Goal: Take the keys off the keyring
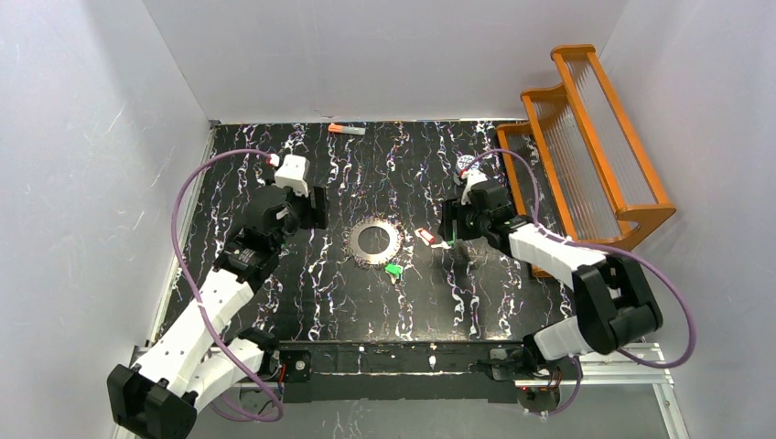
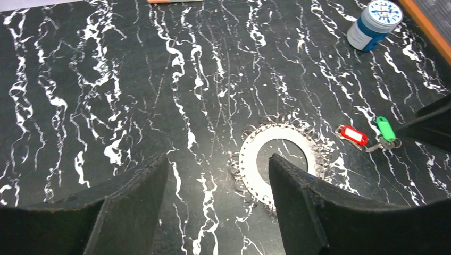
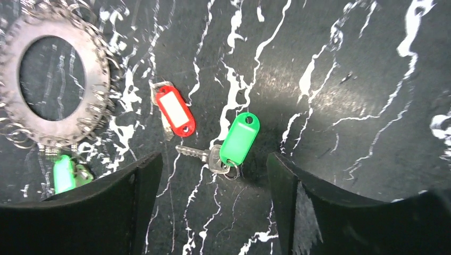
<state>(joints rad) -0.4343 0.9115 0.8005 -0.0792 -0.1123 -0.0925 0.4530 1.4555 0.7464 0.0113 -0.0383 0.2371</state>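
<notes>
Top view: the keyring point(image 1: 375, 242) is lying flat near the middle of the black marbled table point(image 1: 274, 302), between the two arms.

The red key point(image 3: 174, 111) is lying just right of the ring, apart from its toothed edge. One green key point(image 3: 239, 138) is lying beside the red one, its metal blade pointing back toward the ring.

A second green key point(image 1: 393, 269) is sitting against the ring's near edge. Whether it is hooked on is not resolvable.

The left gripper point(image 2: 218, 162) is hovering left of the ring with its fingers spread wide, holding nothing.

The right gripper point(image 3: 213, 166) is hanging over the loose green key, fingers wide on either side of it and not touching it.

A blue-and-white canister point(image 2: 374, 18) is standing upright at the far right. An orange-and-grey stick point(image 1: 346, 129) is lying at the far edge, and a wooden rack point(image 1: 586, 137) is sitting at the right.
</notes>
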